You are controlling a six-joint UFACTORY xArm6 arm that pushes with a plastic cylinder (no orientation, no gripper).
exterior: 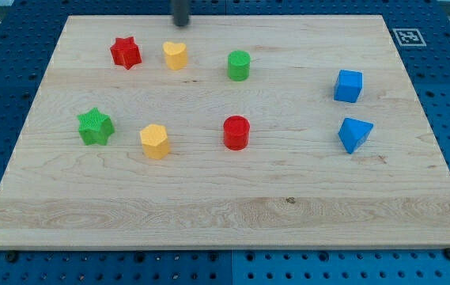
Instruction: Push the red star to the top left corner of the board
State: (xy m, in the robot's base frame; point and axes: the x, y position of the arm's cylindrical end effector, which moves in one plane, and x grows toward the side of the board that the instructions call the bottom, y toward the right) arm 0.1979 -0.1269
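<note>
The red star (pixel 126 53) lies on the wooden board (pixel 225 198) in the upper left part, a little in from the top left corner. My tip (pixel 181 24) is at the board's top edge, above the yellow heart (pixel 175 55) and up and to the right of the red star, touching neither.
A green cylinder (pixel 239 66) lies right of the yellow heart. A green star (pixel 95 127), a yellow hexagon (pixel 154 142) and a red cylinder (pixel 236 132) lie in a row across the middle. A blue cube (pixel 348 85) and a blue triangular block (pixel 354 134) lie at the right.
</note>
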